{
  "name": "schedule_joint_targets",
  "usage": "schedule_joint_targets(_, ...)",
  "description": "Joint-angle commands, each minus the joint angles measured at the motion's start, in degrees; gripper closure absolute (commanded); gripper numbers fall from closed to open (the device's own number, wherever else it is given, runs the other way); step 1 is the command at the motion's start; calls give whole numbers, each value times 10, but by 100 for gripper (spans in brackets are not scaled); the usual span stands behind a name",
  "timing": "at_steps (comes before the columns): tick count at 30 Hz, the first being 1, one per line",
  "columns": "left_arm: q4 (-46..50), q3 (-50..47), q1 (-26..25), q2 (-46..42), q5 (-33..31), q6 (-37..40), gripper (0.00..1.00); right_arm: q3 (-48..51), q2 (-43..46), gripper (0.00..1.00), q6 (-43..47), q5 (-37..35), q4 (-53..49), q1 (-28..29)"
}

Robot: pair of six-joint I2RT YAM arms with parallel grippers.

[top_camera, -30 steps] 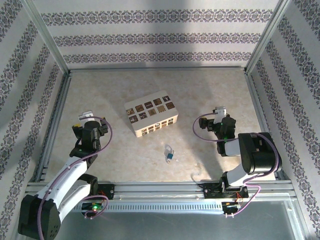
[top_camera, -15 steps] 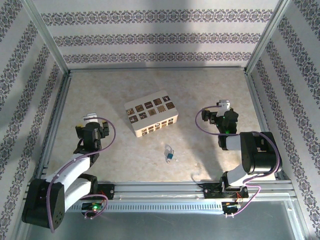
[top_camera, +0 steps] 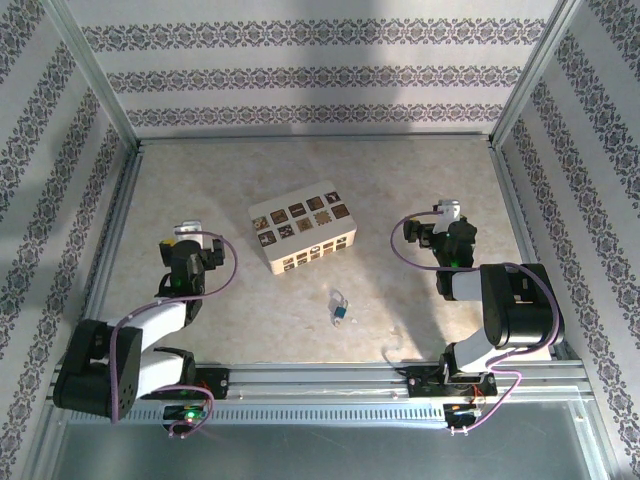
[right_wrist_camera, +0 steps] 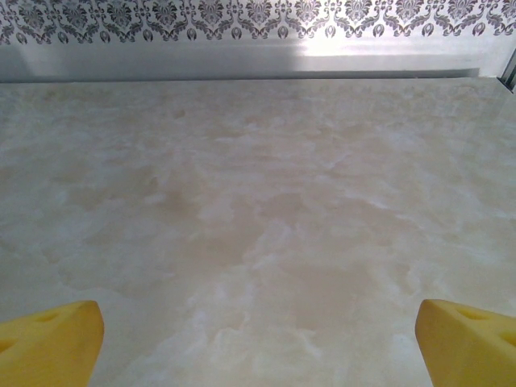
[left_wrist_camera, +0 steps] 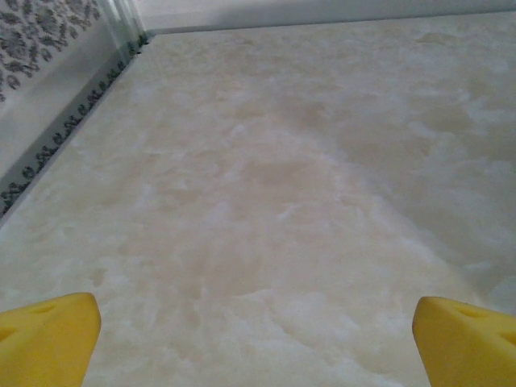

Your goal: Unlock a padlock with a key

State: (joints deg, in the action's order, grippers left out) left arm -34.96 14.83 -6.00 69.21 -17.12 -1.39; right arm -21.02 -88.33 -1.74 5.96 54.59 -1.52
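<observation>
We take this for a robot lab's test cell, not a home. We see a marble-look table (top_camera: pixel 420 180) closed in by thin panel walls (top_camera: pixel 320 60) covered in striped floral paper, held up by bare aluminium posts (top_camera: pixel 96 80). A left arm (top_camera: pixel 150 325) and a right arm (top_camera: pixel 515 310) are bolted to a slotted metal rail (top_camera: pixel 320 378) at the table's near edge, with purple cables (top_camera: pixel 392 248) looping off them and a small board (top_camera: pixel 186 411) glowing green below the rail.

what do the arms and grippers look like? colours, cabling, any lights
The left arm and right arm match: white links, black joint housings, and a purple cable looping to each wrist. There is a green light at the left arm's base. The left gripper and right gripper have blunt yellow fingers.
</observation>
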Motion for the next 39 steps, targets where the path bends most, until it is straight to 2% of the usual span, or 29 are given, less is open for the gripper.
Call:
schedule_joint_targets(1, -64, 21, 10, 29, 29, 22, 1, -3, 5, 2, -10, -7, 2, -1)
schedule_joint_targets(10, -192, 23, 24, 117, 108, 37, 1, -4, 5, 2, -9, -9, 2, 0)
schedule_joint_targets(17, -375, -5, 33, 239, 143, 40, 1, -4, 5, 2, -9, -9, 1, 0)
schedule_joint_targets(21, -290, 30, 43, 228, 158, 31, 1, -4, 5, 2, -9, -9, 1, 0)
schedule_joint_targets(23, -191, 73, 53, 220, 165, 17, 1, -4, 5, 2, -9, -10, 1, 1)
schedule_joint_targets(24, -178, 78, 63, 216, 183, 9, 1, -4, 5, 2, -9, -10, 1, 1)
schedule_joint_targets(26, -205, 70, 71, 223, 198, 7, 1, -4, 5, 2, -8, -11, 0, 2)
schedule_joint_targets(39, -203, 70, 71, 221, 194, 7, 1, -5, 5, 2, -7, -13, -1, 3)
